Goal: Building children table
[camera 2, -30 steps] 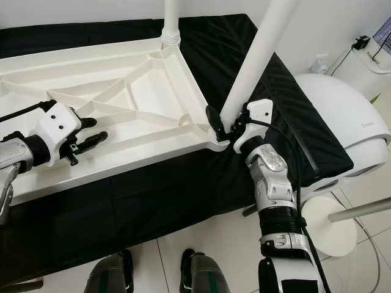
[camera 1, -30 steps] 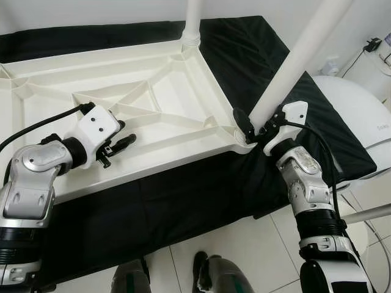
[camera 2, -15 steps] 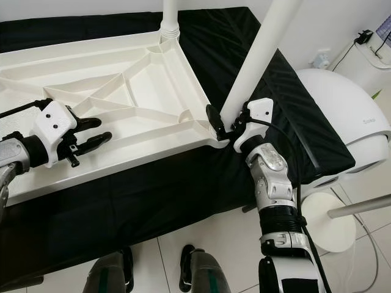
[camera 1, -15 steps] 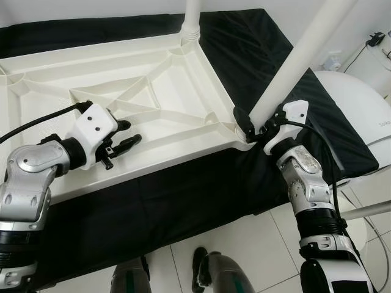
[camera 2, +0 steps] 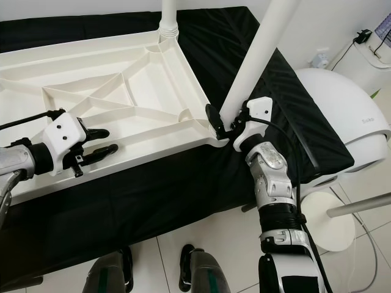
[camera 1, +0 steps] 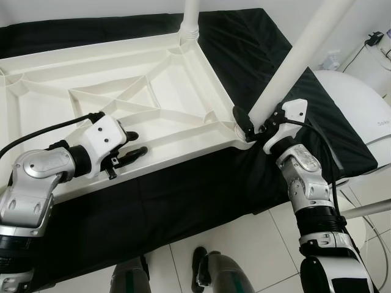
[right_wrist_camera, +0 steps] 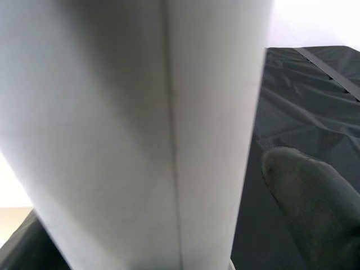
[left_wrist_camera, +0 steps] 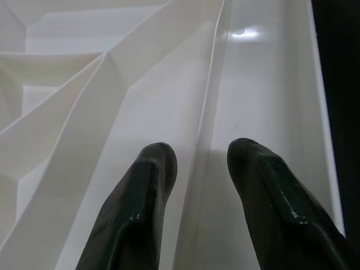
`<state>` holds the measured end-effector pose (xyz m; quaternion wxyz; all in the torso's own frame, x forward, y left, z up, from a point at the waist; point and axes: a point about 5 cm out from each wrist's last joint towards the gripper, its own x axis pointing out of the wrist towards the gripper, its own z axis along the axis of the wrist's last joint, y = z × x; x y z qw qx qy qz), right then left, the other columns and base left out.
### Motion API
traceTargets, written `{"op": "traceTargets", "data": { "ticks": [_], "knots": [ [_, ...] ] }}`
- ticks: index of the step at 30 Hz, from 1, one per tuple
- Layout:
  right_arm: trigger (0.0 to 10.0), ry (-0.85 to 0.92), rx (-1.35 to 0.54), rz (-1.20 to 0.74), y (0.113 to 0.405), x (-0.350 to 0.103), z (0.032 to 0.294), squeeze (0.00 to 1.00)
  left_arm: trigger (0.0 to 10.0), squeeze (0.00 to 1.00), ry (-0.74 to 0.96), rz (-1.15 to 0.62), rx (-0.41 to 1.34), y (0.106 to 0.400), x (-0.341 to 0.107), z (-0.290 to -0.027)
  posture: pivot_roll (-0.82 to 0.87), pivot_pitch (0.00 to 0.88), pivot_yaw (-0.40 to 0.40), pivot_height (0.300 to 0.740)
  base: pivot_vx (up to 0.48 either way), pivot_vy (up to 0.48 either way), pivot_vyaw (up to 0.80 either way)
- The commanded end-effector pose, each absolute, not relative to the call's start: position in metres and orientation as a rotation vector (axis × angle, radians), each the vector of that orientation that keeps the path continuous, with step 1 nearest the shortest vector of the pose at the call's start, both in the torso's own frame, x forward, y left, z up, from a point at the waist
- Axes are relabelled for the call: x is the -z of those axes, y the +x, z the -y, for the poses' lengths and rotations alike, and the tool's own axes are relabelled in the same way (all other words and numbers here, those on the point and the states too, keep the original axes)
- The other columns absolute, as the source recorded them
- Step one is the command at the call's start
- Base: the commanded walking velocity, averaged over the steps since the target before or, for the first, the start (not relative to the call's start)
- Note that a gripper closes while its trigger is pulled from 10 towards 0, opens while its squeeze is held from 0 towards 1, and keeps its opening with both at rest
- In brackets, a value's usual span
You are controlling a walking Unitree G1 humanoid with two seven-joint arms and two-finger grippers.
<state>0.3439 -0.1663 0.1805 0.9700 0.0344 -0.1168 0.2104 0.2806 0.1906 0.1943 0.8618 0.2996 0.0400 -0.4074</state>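
Tabletop (camera 1: 122, 79) of white plastic lies upside down before us on a black cloth (camera 1: 183, 195), its underside a lattice of raised ribs forming triangles and a shallow rectangular well. In the left eye view we see one white leg (camera 1: 191, 18) standing upright in the far corner socket, and a second leg (camera 1: 299, 55) rising at a slant from the near right corner. Our right gripper (camera 1: 253, 127) sits at the base of this second leg, right by the corner socket, with the jaws open around the leg. Our left gripper (camera 1: 131, 146) rests over the near long edge of the tabletop, jaws spread, one black finger on either side of a rib.

In the right eye view we see the same layout: the left gripper (camera 2: 98, 144) along the near rim, the right gripper (camera 2: 223, 124) at the slanted leg's foot. A white rounded appliance (camera 2: 342, 116) stands to our right beyond the cloth, and pale floor tiles (camera 2: 183, 238) show below.

In the left wrist view we look along two glossy black fingers (left_wrist_camera: 140, 208) held apart, straddling a thin upright rib (left_wrist_camera: 205, 146) of the tabletop.

In the right wrist view the leg's smooth white tube (right_wrist_camera: 140, 129) is very close, with one black finger (right_wrist_camera: 315, 208) standing clear of it and black cloth behind.
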Motion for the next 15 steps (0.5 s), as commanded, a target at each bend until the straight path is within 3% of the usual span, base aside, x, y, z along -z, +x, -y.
{"op": "traceTargets", "data": {
  "ticks": [1, 15],
  "knots": [
    [10.0, 0.063, -0.383, 0.203, 0.343, -0.174, 0.178, 0.00, 10.0, 0.00, 0.645, -0.101, 0.840, 0.282, -0.192, -0.192, 0.01, 0.204, -0.100, 0.740, 0.000, 0.000, 0.00],
    [10.0, 0.083, -0.387, 0.230, 0.344, -0.182, 0.175, 0.00, 10.0, 0.00, 0.743, -0.182, 0.702, 0.299, -0.176, -0.206, 0.00, 0.237, -0.080, 0.740, 0.000, 0.000, 0.00]
  ]
}}
